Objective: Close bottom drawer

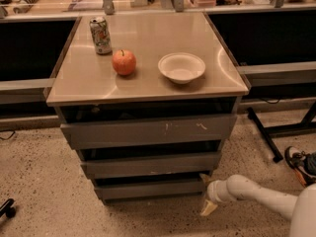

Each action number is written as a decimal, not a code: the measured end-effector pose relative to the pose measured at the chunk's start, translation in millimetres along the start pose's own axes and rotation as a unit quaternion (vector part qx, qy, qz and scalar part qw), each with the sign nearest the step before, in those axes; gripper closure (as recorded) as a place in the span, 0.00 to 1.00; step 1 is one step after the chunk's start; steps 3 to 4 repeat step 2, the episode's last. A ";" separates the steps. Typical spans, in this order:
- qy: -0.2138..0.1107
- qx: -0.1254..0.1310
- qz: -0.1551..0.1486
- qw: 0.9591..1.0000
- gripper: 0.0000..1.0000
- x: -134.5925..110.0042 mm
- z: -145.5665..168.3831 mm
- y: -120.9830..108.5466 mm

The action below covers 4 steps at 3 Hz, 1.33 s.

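Note:
The bottom drawer (148, 188) is the lowest and narrowest of three grey handle-less fronts in the cabinet. It stands a little way out, with a dark gap above its plain front. My gripper (206, 194) is low to the floor at the drawer's right end, reaching in from the lower right on a white arm (256, 197). Its two cream fingertips are spread apart, one up by the drawer's right corner (203, 178) and one below (208, 209). It holds nothing.
The middle drawer (150, 164) and the top drawer (148, 131), which has white scratches, also stand partly out. On the cabinet top (148, 85) are a soda can (100, 35), an apple (124, 62) and a white bowl (181, 67). A metal table leg (264, 135) stands to the right.

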<state>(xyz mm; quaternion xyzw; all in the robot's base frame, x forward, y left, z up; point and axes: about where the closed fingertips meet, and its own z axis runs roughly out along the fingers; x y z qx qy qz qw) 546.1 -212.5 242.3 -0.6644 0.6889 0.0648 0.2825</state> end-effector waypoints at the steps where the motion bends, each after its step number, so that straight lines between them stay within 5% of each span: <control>1: 0.036 -0.012 0.036 0.999 0.00 32.5 -19.6 11.1; 4: 0.036 -0.012 0.036 0.999 0.00 32.5 -19.6 11.1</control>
